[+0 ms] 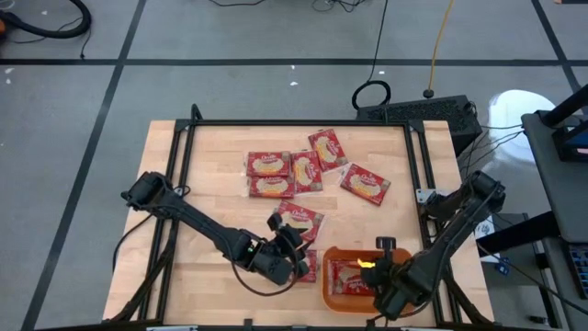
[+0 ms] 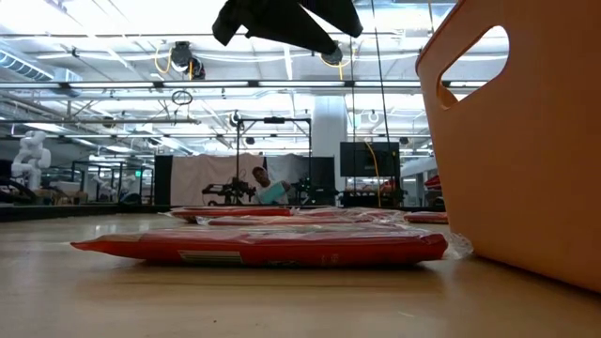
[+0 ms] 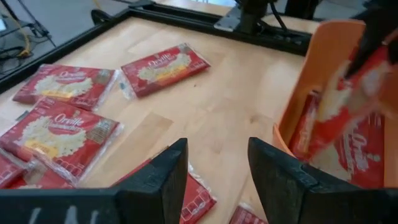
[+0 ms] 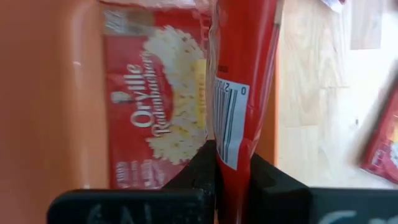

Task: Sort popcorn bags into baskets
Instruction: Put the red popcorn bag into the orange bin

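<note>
Orange basket (image 1: 333, 287) holds packet (image 4: 155, 106); right hand (image 4: 231, 177) pinches bag (image 4: 239, 81) above; left hand (image 3: 217, 174) parted, beside.

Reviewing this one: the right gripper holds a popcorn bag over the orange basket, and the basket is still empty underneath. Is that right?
Not quite. The right gripper does hold a popcorn bag over the orange basket, but the basket is not empty: the right wrist view shows another bag already lying flat inside it, label up.
</note>
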Motion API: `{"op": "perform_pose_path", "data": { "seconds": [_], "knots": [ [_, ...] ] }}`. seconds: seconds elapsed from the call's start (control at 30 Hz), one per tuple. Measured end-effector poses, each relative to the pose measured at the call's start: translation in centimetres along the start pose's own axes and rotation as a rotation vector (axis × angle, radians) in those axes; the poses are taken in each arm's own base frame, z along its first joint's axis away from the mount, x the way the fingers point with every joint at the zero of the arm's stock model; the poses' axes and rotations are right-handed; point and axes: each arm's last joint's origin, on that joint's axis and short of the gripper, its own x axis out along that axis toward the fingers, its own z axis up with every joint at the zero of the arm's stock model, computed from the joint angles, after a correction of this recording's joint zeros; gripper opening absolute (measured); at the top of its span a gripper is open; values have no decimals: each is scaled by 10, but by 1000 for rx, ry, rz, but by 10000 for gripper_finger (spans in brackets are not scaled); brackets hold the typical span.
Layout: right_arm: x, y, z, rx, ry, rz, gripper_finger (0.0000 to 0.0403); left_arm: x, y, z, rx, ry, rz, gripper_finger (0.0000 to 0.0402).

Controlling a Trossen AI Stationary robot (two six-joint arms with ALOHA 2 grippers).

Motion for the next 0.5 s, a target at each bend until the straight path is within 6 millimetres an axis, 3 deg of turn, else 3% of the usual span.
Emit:
{"op": "perform_pose_path", "data": {
  "seconds": [0.27,0.5],
  "knots": [
    [17,9,3,-45,31,-33,20,1,1,0,1,5,-3,157],
    [20,15,6,-48,30,8,26,1,0,0,-47,15,-19,157]
  ]
}}
